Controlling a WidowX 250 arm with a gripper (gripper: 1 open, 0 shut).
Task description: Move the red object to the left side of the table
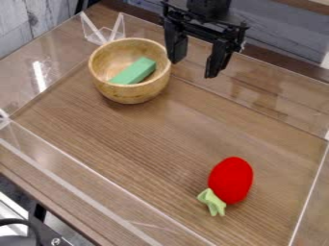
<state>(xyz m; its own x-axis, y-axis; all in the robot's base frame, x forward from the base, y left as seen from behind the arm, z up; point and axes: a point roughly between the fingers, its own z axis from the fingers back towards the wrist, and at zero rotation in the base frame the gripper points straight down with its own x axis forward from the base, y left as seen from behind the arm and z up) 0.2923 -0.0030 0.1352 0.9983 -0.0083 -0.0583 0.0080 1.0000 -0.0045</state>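
Pre-grasp: gripper (194, 61) is hovering wide open and empty beside the bowl (129, 71). Strawberry (230, 181) is lying near the table's (154, 144) right front edge, well apart. Next: travelling over, descending, closing.

I'm seeing a wooden bowl (130, 73) sitting toward the far left, with a green block (134, 70) lying tilted inside it, apparently leaning on the inner wall.
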